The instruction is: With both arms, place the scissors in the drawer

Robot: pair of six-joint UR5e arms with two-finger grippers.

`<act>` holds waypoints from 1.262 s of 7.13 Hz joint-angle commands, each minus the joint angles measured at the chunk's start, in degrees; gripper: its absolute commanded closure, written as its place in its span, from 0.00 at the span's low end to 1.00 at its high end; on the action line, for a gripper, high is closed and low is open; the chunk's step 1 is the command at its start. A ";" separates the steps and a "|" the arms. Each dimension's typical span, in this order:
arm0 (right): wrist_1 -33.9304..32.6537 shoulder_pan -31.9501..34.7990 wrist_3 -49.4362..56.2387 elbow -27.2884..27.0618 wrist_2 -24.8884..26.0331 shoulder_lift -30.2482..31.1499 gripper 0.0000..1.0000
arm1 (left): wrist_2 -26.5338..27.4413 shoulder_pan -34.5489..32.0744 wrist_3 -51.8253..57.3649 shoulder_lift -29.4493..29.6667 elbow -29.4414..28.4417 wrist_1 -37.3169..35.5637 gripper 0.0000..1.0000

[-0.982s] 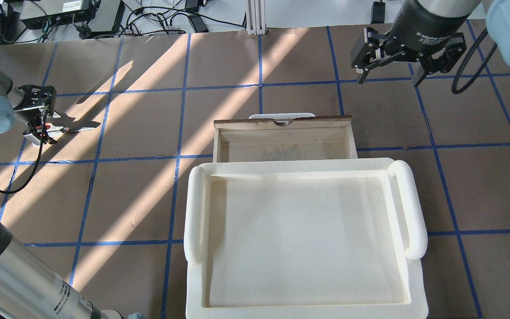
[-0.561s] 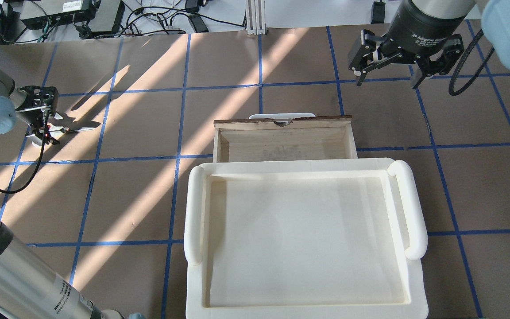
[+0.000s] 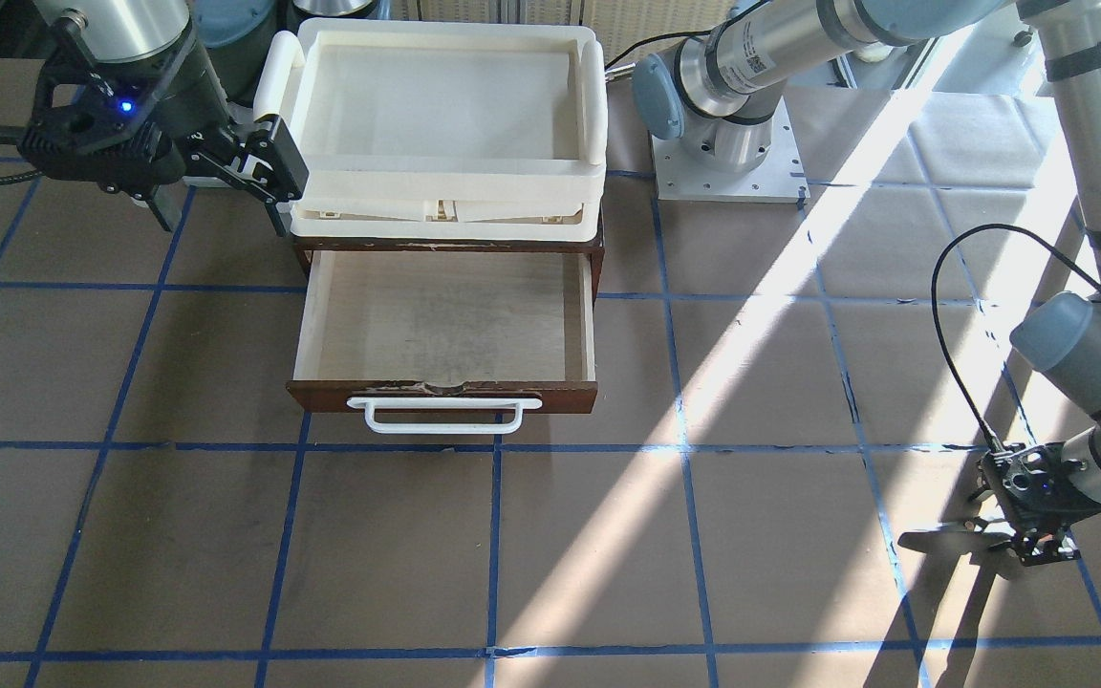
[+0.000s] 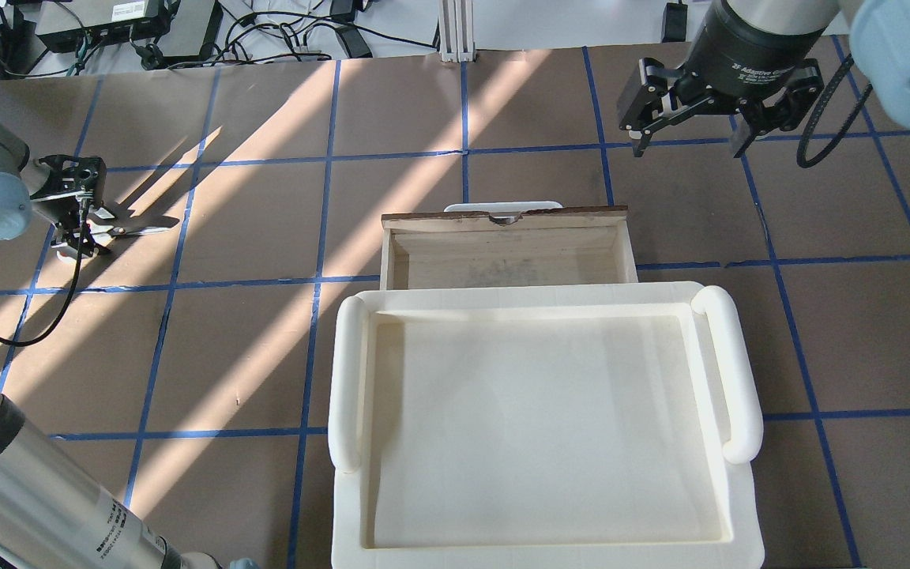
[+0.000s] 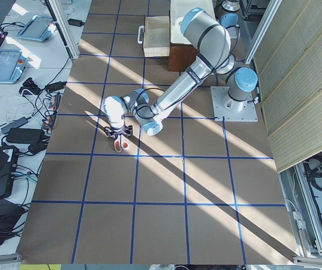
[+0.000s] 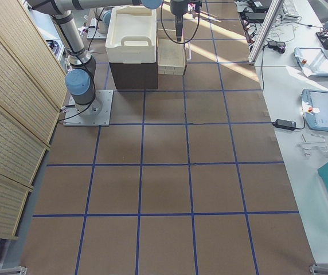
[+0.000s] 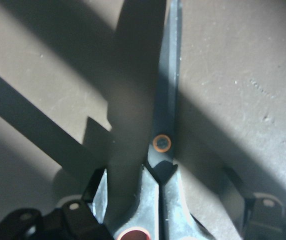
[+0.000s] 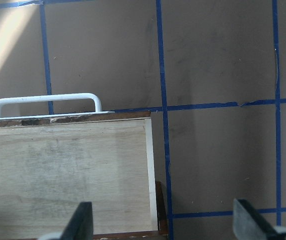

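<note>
We've got left gripper (image 4: 80, 239) closing around scissors (image 4: 129, 230) near worktop (image 4: 250, 237) edge, well apart from pulled-out drawer (image 4: 502, 261); right gripper (image 4: 688, 148) spread wide.

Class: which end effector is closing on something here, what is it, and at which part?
The left end effector is closing around the scissors' handles, blades pointing away. The right end effector is open, empty.

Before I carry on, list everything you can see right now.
scissors: 1, grey blades, table's left side
drawer: 1, reddish-brown, pale inside, open, empty, centre
tray: 1, cream-white, above the drawer
table: 1, brown, blue tape grid
electronics, cables: several, black, beyond the table
left arm, right arm: 2, silver-grey, blue caps
left hand: 1, black, around the scissors' handles, grip unclear
right hand: 1, black, open, near the drawer's right side
</note>
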State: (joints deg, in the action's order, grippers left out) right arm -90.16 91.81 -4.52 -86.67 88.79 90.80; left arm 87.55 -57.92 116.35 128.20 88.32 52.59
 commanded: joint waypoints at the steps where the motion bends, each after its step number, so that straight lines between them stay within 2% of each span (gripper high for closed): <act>1: -0.02 0.04 0.30 -0.08 -0.28 -0.01 0.00 | 0.51 -0.44 -0.07 -0.23 0.02 0.06 1.00; 5: -0.54 0.04 0.30 -0.43 -0.20 -0.01 0.00 | -0.10 -1.75 -0.24 -2.50 -0.07 0.84 1.00; 9: -0.54 0.04 0.30 -0.43 0.24 -0.01 0.00 | -0.01 -12.80 -5.34 -12.25 -0.34 10.14 1.00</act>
State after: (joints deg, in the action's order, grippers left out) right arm -90.64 91.85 -4.22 -87.10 89.01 90.80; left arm 87.54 -67.36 112.30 118.71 88.01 60.39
